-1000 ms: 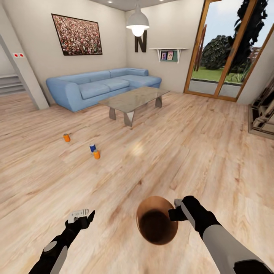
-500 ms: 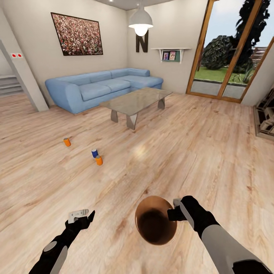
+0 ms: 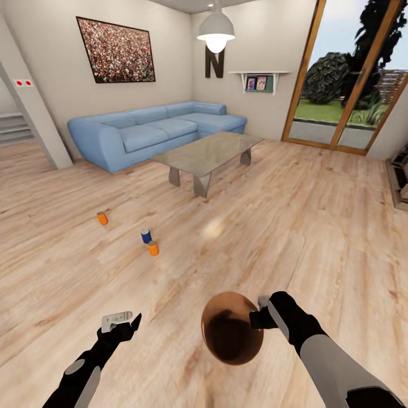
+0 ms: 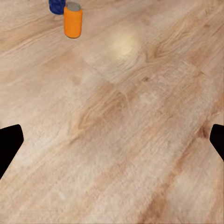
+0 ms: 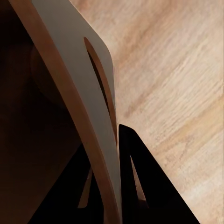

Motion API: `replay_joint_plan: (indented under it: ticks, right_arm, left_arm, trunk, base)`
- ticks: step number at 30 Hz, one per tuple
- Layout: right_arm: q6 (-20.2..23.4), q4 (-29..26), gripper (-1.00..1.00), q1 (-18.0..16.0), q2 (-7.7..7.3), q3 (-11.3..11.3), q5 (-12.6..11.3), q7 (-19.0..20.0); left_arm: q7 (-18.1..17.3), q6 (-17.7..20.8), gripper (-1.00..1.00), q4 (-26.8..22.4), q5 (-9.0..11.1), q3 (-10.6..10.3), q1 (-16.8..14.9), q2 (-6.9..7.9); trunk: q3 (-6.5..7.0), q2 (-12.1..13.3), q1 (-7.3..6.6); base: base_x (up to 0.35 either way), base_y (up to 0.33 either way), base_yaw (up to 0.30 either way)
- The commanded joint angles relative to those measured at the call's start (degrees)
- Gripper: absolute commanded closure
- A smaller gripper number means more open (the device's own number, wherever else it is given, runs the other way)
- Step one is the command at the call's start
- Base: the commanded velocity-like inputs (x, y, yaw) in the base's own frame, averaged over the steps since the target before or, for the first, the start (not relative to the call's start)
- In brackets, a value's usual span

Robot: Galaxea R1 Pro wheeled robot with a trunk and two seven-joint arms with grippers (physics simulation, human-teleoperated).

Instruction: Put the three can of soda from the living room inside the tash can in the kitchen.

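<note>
Bin (image 3: 232, 328) rim pinched in right tool (image 3: 258, 318), base hidden, left tool (image 3: 122, 323) seemingly wide, blue can (image 4: 57, 5) cropped

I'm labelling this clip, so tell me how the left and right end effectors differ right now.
The left end effector is open and empty, its fingertips spread wide over bare floor; the right end effector is shut on the trash can, pinching its rim. The left points toward the soda cans, with the orange can ahead; the right looks along the bin's wall. Both are dark and held at a similar height.
</note>
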Motion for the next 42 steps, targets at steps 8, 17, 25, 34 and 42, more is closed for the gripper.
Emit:
replay_joint_plan:
  ticks: [8,17,25,34,42]
  right_arm:
    - [0.03,-0.01,1.00,-0.02,-0.07,-0.08,-1.11,0.46]
    - [-0.01,-0.07,1.00,-0.02,-0.08,-0.14,-1.14,0.46]
    - [-0.05,-0.09,1.00,-0.02,-0.08,-0.16,-1.11,0.36]
    - [-0.06,-0.10,1.00,-0.02,-0.10,-0.12,-1.10,0.21]
    - [-0.06,-0.08,1.00,-0.02,-0.08,-0.08,-1.10,0.03]
  left_arm:
    - [-0.02,-0.03,-1.00,-0.05,-0.19,-0.05,0.00,0.00]
    - [-0.07,-0.03,-1.00,-0.04,-0.28,-0.09,0.00,0.00]
    - [-0.06,-0.03,-1.00,-0.07,-0.30,-0.09,0.00,0.00]
    - [-0.07,-0.03,-1.00,-0.07,-0.30,-0.09,0.00,0.00]
    - [-0.07,-0.03,-1.00,-0.07,-0.28,-0.09,0.00,0.00]
  trunk:
    - [0.01,0.00,0.00]
    - [0.03,0.00,0.00]
    - [0.44,0.00,0.00]
    - [0.85,0.00,0.00]
    - [1.11,0.00,0.00]
  base:
    - [0.290,0.192,0.000]
    - [0.302,0.153,-0.009]
    - [0.305,0.139,-0.167]
    - [0.319,0.053,-0.185]
    - [0.324,0.059,-0.136]
